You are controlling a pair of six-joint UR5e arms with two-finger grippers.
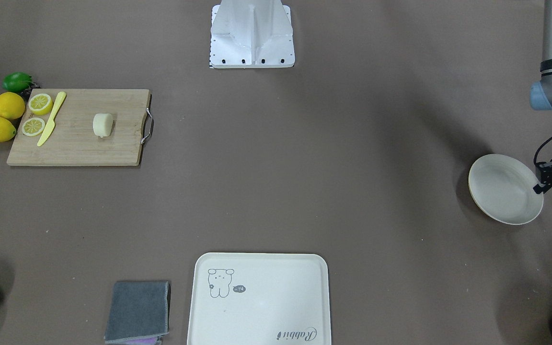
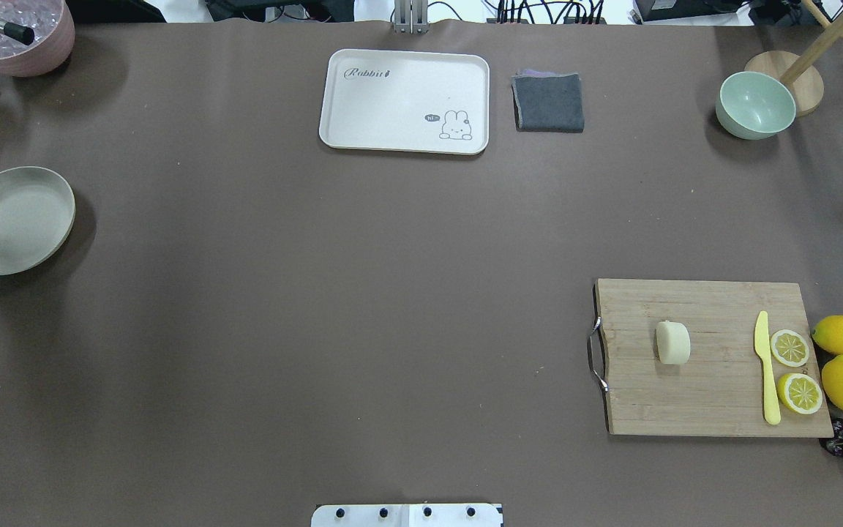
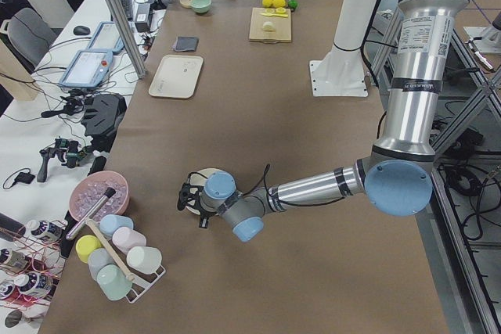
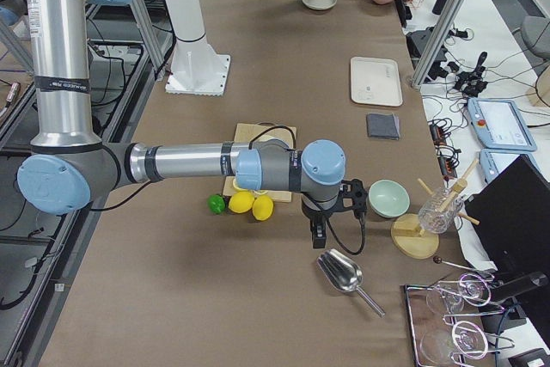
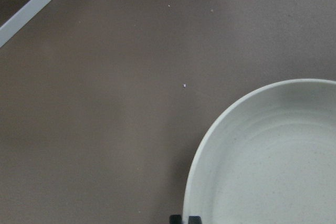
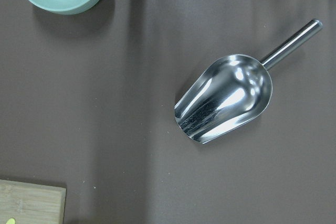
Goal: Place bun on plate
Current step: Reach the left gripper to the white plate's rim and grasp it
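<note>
**Bun on the cutting board, plate at the far end of the table**

In the front-facing view you see the bun (image 1: 102,124) lying on the wooden cutting board (image 1: 79,148), apart from the yellow knife (image 1: 51,119) and the two lemon halves (image 1: 40,103). The plate (image 1: 503,189) sits well apart from it across the table (image 1: 304,167), with the left gripper (image 1: 539,188) at its rim.

Overhead, you find the bun on the board on the robot's right and the plate at the far left edge.

From the exterior left, the near arm reaches low, its gripper over the plate.

From the exterior right, the right gripper (image 4: 320,231) hangs above the table near the green bowl (image 4: 388,198) and the metal scoop (image 4: 342,272); its fingers are wide open.

The left wrist view shows you two dark fingertips (image 5: 177,219) close together at the plate's rim; you cannot tell whether they pinch it.

The right wrist view looks down on the scoop, the bowl and a corner of the board
</note>
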